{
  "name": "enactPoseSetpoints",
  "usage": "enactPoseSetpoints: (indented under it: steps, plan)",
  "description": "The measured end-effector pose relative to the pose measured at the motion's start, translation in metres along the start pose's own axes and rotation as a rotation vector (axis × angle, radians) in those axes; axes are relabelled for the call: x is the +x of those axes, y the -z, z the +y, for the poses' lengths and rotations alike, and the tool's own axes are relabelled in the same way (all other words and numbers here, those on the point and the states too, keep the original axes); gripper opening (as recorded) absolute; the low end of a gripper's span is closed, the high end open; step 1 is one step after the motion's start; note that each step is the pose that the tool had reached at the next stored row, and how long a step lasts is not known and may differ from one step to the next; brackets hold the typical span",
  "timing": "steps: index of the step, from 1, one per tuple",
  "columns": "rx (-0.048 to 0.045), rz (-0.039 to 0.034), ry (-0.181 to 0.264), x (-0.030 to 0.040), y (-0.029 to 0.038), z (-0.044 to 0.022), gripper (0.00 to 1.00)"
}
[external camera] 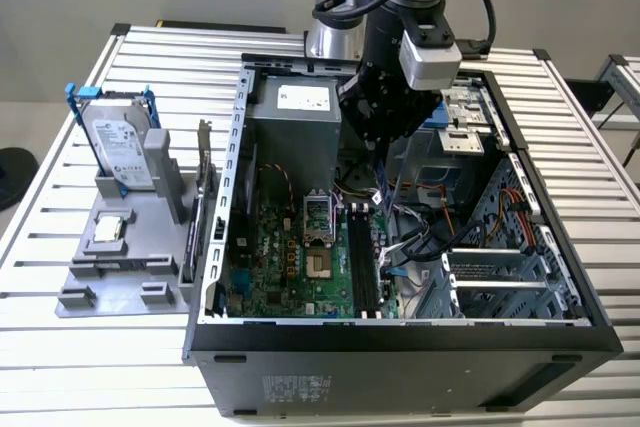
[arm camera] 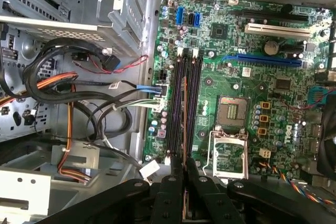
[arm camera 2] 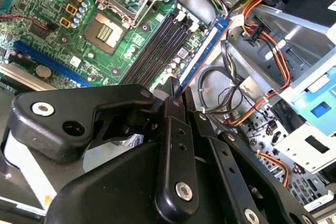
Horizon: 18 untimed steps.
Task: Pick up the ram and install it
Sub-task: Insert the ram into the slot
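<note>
Over the open computer case (external camera: 240, 247), the arm reaches straight down; its gripper (arm camera 2: 176, 94) — fingers pinched together on the ram (arm camera 2: 202, 51) — holds it edge-on above the motherboard's memory slots (arm camera: 184, 108).

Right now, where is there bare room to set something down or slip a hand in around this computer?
Bare room: the slatted table in front of the grey holder, and behind it. Crowded: inside the case, cables beside the memory slots, where the gripper holds the ram.
</note>
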<state>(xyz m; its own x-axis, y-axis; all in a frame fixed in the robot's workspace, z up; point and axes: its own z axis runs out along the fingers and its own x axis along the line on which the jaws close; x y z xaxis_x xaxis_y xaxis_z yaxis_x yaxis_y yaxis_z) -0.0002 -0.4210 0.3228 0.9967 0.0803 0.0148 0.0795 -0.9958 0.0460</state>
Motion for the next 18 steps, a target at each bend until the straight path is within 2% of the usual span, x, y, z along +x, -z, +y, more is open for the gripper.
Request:
enactPoseSetpoints:
  steps: [18]
  plan:
    - [-0.0180,-0.0014,0.000,-0.0001,-0.0077,-0.0004,0.00]
